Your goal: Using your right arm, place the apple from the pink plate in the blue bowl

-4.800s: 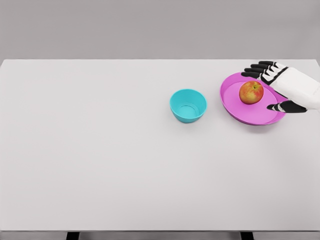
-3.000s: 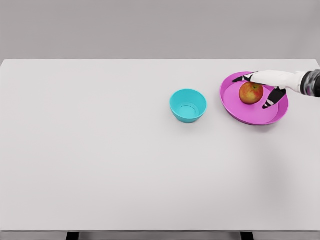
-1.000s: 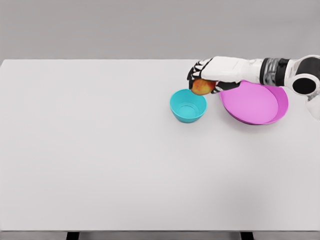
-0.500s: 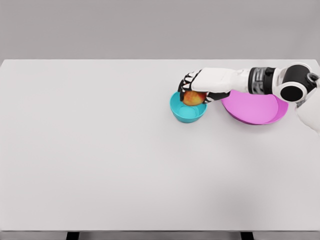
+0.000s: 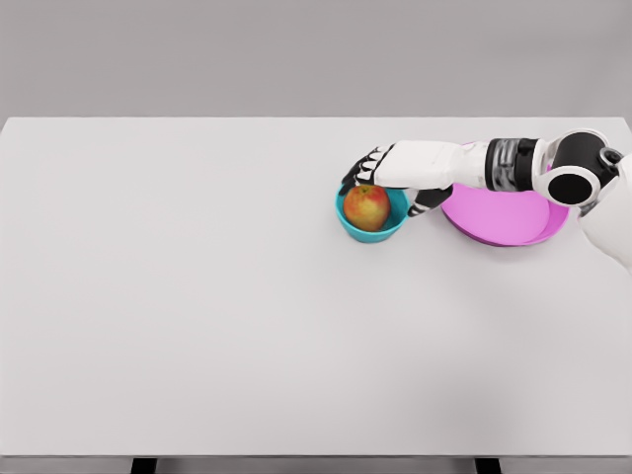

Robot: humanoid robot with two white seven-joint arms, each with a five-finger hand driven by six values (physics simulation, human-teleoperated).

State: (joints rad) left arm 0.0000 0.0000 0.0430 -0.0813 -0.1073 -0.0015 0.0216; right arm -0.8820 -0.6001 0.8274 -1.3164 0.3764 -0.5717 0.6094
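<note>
Right hand (image 5: 390,176) sits over the far rim of the blue bowl (image 5: 370,225), arm reaching in across the pink plate (image 5: 513,219) from the right edge. Fingers look loosened and fanned, dark tips pointing left and down past the rim, thumb hanging on the plate side of the bowl. You have nothing gripped, as far as the view shows.

Apple (image 5: 366,206) is inside the bowl, sitting low between its walls, top showing above the rim. Fingers are just above and behind it; whether any tip touches the skin you cannot tell from this angle.

Plate is bare where visible, part of it hidden under the forearm.

Left arm: not in the picture.

Progress, as a judgement: the transfer itself looks done, with apple off the plate and in the bowl. What is left for you is clearing the hand up and away without clipping the rim or nudging the fruit, then bringing the arm home.
</note>
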